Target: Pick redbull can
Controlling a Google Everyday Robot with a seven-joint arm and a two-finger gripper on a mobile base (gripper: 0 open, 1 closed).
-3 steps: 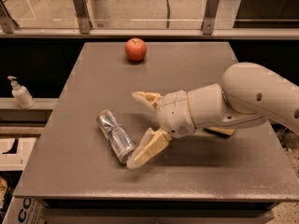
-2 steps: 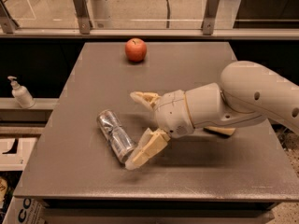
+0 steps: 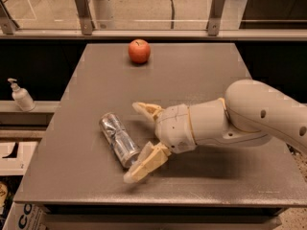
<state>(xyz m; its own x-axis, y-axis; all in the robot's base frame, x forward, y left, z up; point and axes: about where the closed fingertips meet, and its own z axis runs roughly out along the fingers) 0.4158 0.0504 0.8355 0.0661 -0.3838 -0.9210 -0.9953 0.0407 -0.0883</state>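
The redbull can (image 3: 118,139) lies on its side on the grey table (image 3: 192,71), left of centre near the front; it is silver, dented, and runs from upper left to lower right. My gripper (image 3: 136,143) reaches in from the right at the can's right side, low over the table. It is open: one tan finger (image 3: 146,110) is behind the can's far side and the other (image 3: 143,165) is at the can's near lower end. The can lies partly between them, not clamped.
A red apple (image 3: 139,51) sits at the back centre of the table. A white pump bottle (image 3: 21,96) stands on a ledge to the left. A railing with metal posts (image 3: 82,11) runs behind the table. My cream arm (image 3: 259,114) covers the table's right side.
The gripper has shifted slightly to the left, closer around the can. The can and the apple have not moved.
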